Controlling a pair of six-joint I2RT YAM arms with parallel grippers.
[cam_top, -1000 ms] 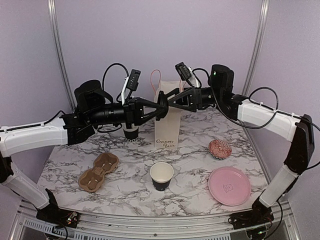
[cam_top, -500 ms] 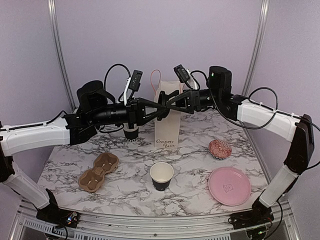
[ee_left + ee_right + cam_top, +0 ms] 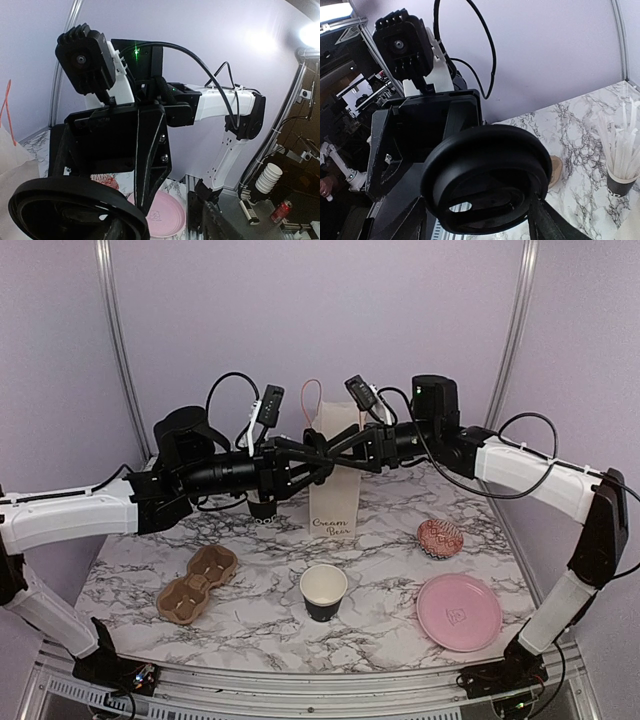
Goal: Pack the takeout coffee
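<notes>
Both arms have closed in, tips overlapping above the bag (image 3: 335,495). There the right pincer (image 3: 325,447) pinches the lid (image 3: 485,150); whether the left pincer (image 3: 315,462) grips is unclear. The cup (image 3: 323,591) stands lidless on the tabletop (image 3: 250,625).

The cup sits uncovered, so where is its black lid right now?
Top view: the lid is held aloft at back centre between the left gripper and right gripper, just before the white bag's top.

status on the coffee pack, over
Left gripper and right gripper meet midair at lid, holder unclear. Cup stands unlidded, apart. Paper bag close by.
</notes>
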